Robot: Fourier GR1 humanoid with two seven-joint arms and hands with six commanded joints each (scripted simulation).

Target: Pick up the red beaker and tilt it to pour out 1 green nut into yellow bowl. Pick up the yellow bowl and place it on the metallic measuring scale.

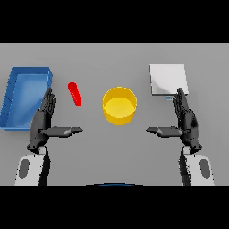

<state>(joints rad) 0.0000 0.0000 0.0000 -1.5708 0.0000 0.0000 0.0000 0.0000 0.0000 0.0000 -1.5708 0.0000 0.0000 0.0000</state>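
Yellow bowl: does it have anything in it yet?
Empty. The yellow bowl stands upright on the table, and only its plain yellow inside shows; no green nut.

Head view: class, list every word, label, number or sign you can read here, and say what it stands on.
None can be read.
Scale: a small bluish mark at its front edge, too small to read.
Blue tray, red beaker, yellow bowl: no text visible.

Laboratory-style test bench: plain grey table (134,165) bearing a red beaker (74,94), a yellow bowl (119,105), a metallic measuring scale (167,79) and a blue tray (24,96), with no household furnishings in sight.
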